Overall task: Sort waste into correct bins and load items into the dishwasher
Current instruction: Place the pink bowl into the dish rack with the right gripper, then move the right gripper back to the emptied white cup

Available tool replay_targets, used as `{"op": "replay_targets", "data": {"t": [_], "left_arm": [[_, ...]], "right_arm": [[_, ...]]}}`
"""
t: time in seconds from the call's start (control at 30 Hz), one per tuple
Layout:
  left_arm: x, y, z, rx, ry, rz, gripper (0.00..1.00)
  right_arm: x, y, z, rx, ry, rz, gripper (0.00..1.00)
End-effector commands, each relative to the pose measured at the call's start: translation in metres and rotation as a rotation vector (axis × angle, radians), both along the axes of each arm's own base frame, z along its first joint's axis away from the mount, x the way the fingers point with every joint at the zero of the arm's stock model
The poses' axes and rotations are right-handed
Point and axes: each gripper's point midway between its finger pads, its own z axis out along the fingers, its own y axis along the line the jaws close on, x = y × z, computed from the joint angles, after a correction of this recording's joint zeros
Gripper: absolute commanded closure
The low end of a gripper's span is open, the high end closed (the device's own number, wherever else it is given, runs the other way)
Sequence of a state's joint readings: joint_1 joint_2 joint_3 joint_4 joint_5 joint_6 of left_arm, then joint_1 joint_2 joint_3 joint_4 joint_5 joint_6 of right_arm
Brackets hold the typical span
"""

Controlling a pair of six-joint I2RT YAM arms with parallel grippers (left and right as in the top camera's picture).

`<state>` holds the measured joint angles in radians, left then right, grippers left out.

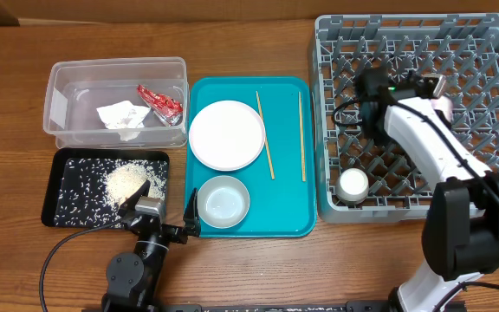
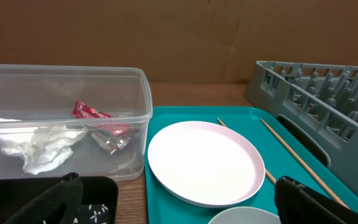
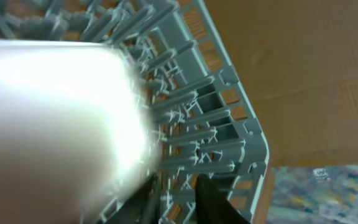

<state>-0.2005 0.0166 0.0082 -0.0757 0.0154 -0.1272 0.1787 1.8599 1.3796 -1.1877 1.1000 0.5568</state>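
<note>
Waste lies to the left: at ten o'clock in the overhead view we see the clear plastic tub [image 1: 59,82]. Inside it is the crumpled white napkin [image 1: 121,114], with the red snack wrapper [image 1: 160,101] just beside it at its two o'clock. Below the tub, at eight o'clock, the shallow black tray [image 1: 63,204] carries the heap of rice [image 1: 126,180], and loose grains are strewn over the rest of its floor. At seven o'clock the left gripper [image 1: 162,208] hangs with its fingers [image 2: 55,200] spread wide and holding nothing. One finger is near the black tray's five o'clock corner, the other at the edge of the teal tray [image 1: 288,199]. On that tray the round plate [image 1: 227,134] lies toward twelve o'clock, with a small pale bowl [image 1: 223,202] at its six o'clock. Two wooden chopsticks [image 1: 265,137] lie lengthwise, one against the plate's rim at three o'clock, the other well apart further right. At three o'clock stands the grey dish rack [image 1: 492,35], with a tiny white cup [image 1: 352,184] near its seven o'clock corner. The right gripper [image 3: 176,186] is above the rack. A bright white blur fills much of its wrist view, and we cannot tell whether it is clamped on anything.
</note>
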Motion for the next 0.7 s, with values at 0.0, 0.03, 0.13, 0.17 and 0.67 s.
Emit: {"op": "replay_targets", "data": {"t": [0.0, 0.03, 0.13, 0.17, 0.67], "left_arm": [[0.0, 0.0, 0.001, -0.002, -0.006, -0.003, 0.0], [0.0, 0.0, 0.001, -0.002, -0.006, -0.003, 0.0], [0.0, 0.0, 0.001, -0.002, -0.006, -0.003, 0.0], [0.0, 0.0, 0.001, -0.002, -0.006, -0.003, 0.0], [0.0, 0.0, 0.001, -0.002, -0.006, -0.003, 0.0]], "right_arm": [[-0.003, 0.015, -0.006, 0.048, 0.016, 0.013, 0.76], [-0.005, 0.019, -0.005, 0.066, 0.002, 0.001, 0.76], [-0.011, 0.035, 0.002, 0.146, -0.038, -0.028, 0.76], [-0.012, 0.047, 0.007, 0.198, -0.044, -0.021, 0.76], [-0.085, 0.353, 0.016, 1.28, 0.338, 0.738, 0.58]]}}
